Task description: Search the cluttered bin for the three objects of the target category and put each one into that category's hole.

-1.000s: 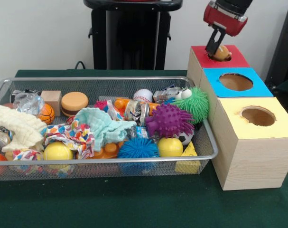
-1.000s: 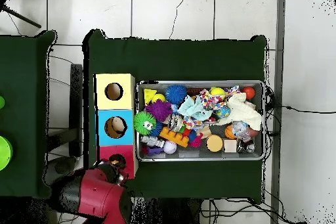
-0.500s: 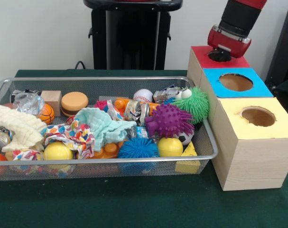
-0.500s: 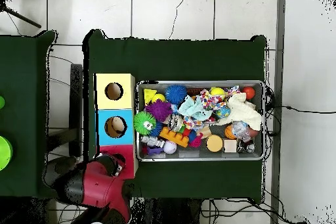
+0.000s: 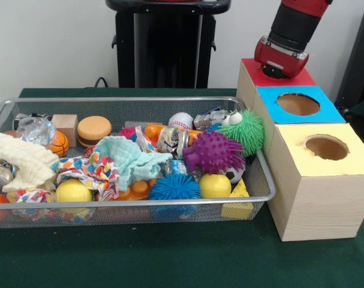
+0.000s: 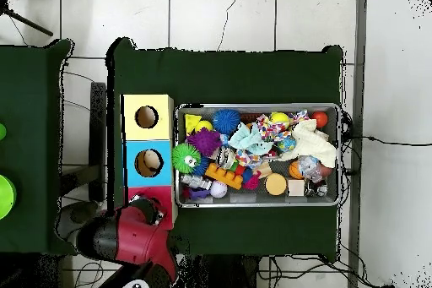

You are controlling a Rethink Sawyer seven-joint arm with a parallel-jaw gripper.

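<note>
hovering my gripper (image 5: 276,73) over the red box (image 5: 292,77) at two o'clock from the bin (image 5: 261,169); can't tell whether it's apart or together.

No text, label, brand, number or sign can be read anywhere in either view. The crumpled can (image 5: 173,139) near the bin's (image 5: 134,101) centre carries printing, but it is too small and creased to make out. The patterned cloth (image 5: 92,169) at about 8 o'clock in the bin shows only coloured shapes, no letters. The red (image 5: 289,77), blue (image 5: 325,111) and yellow (image 5: 355,157) box tops are plain.
</note>
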